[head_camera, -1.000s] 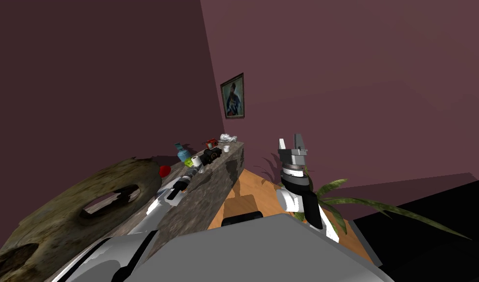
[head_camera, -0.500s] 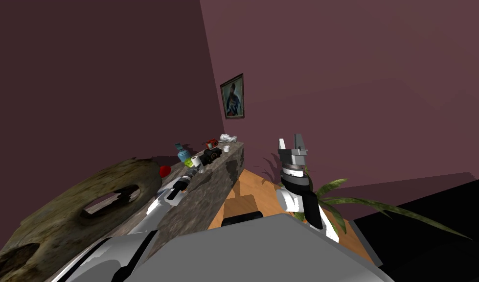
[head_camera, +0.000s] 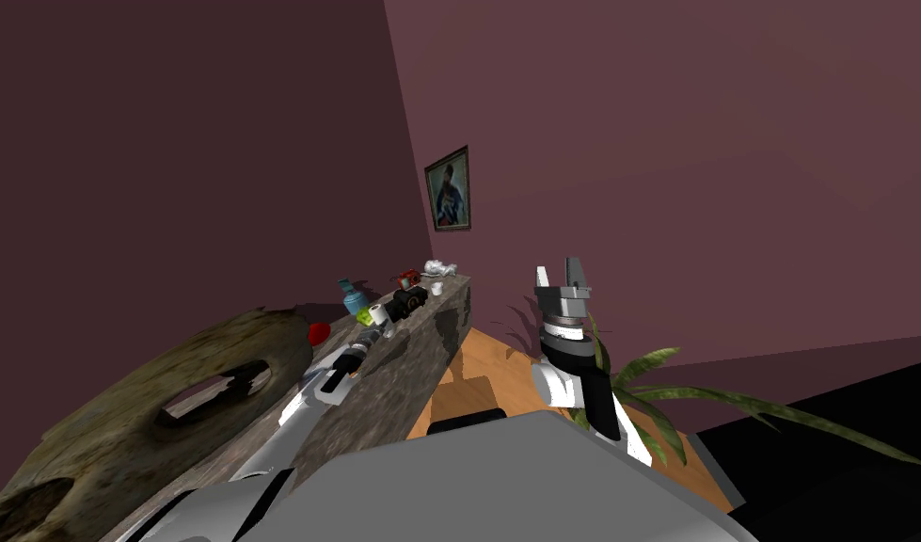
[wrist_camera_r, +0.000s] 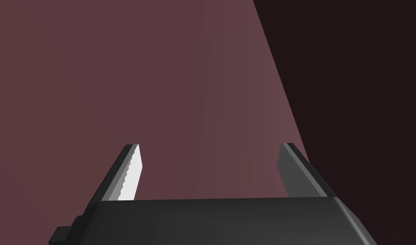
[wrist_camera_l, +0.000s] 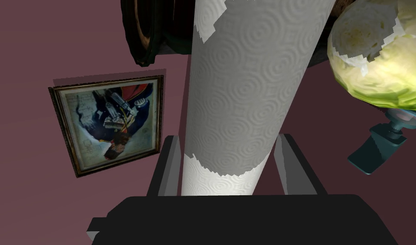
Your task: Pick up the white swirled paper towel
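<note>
Lifting from here has a few risks, biggest thing first. Stone counter [head_camera: 420, 362] runs along the wall toward my 11 o'clock. If the left claw [wrist_camera_l: 227, 137] pulls sideways instead of straight up, the paper towel roll [wrist_camera_l: 241, 98] scrapes the top & twists in the grip. The roll itself is soft: too much squeeze dents it, too little & it slips out. The fingers only hold a short band of a long body, so the free length can swing.

Next the cabbage [wrist_camera_l: 372, 55], just beside the roll at its 9 o'clock in head view. A swing prob. bumps it, & being round it could roll off the edge. Teal vase [head_camera: 354, 296] at 10 o'clock is narrow & could tip if the cabbage shoves it.

Left claw's fingers sit close on the roll's two sides, w/ only slivers of wall btwn blade & paper, so clamped on it as far as I can judge. Right claw [head_camera: 558, 270] is up at my 1 o'clock, fingers wide apart, nothing btwn them.

The roll's long axis crosses the fingers roughly square, passing btwn them & beyond the claw body. I judge it stands on end on the counter, axis 12-to-6, leaning slightly vs. the fingers. Can't tell if its base is off the counter.
</note>
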Motion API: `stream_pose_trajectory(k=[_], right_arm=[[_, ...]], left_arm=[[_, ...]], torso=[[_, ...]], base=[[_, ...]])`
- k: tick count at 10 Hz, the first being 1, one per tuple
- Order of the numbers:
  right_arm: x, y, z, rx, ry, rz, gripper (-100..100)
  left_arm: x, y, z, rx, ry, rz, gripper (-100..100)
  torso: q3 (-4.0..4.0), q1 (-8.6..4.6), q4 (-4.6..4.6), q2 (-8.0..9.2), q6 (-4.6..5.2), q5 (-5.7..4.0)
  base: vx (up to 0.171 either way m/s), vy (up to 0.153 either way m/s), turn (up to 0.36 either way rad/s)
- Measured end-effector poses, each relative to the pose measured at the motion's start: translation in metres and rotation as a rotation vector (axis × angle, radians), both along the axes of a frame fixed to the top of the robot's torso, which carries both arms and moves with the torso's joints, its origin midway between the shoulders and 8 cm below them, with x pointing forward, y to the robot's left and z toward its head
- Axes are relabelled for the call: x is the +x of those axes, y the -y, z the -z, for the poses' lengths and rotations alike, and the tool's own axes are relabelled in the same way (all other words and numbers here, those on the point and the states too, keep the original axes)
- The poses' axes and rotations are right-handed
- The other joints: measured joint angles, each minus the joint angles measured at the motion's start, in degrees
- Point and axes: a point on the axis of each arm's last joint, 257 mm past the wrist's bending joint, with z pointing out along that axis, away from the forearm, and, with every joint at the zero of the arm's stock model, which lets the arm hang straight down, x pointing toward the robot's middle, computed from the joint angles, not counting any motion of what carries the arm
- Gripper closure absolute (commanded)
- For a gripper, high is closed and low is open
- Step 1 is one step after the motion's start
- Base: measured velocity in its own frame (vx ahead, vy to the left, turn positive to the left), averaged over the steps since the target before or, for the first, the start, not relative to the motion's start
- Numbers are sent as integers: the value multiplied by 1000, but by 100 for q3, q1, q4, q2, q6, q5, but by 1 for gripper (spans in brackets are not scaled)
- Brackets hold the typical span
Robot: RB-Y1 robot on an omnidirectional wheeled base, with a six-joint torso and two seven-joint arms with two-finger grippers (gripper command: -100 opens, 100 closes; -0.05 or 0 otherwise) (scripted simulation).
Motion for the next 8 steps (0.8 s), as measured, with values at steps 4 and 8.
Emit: stream_pose_trajectory(k=[4, 8], right_arm=[[0, 0, 0, 0, 0, 0, 0], [0, 0, 0, 0, 0, 0, 0]], left_arm=[[-22, 16, 14, -7, -15, 24, 100], [-42, 30, 19, -10, -12, 41, 100]], torso=[[-37, 18, -47, -24, 11, 41], [-53, 24, -73, -31, 10, 62]], base=[[45, 24, 8], [36, 15, 10]])
